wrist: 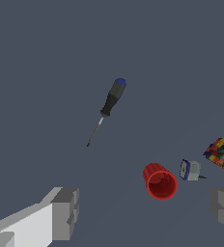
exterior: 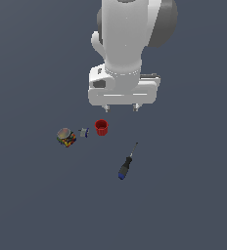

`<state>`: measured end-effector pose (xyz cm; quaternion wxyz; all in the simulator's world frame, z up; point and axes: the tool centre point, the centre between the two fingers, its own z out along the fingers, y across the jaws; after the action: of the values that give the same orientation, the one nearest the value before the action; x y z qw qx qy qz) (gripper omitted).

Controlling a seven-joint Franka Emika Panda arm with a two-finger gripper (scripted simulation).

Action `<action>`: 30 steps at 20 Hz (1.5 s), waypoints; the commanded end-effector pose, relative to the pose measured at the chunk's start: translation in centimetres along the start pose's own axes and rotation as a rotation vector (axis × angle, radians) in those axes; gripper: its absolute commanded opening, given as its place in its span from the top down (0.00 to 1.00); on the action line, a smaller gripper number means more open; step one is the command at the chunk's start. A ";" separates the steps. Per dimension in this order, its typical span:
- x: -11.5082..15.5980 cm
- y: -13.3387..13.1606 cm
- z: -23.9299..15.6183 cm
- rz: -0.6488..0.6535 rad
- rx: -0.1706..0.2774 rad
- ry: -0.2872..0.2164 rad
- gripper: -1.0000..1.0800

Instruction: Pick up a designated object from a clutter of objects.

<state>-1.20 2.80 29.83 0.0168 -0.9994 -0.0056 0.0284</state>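
Hovering with fingers spread and empty, the gripper (exterior: 120,108) has the can (exterior: 66,137) off to one side, beyond the cup (exterior: 101,127) and the blue-grey item (exterior: 83,132).

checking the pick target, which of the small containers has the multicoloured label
The squat can at the exterior view's left end of the row; the red cup is plain and the blue-grey item tiny.

No words, brands, numbers or signs can be read in either view. The can (exterior: 66,137) carries a label of red, yellow, green and blue patches, but they are too small and blurred to make out any letters. The red cup (exterior: 101,127) and the screwdriver (exterior: 126,163) bear no markings.
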 end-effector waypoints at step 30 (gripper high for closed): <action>1.5 11.6 6.8 0.215 0.011 0.034 0.04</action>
<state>0.22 -6.84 23.76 0.0190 -0.9962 0.0841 0.0140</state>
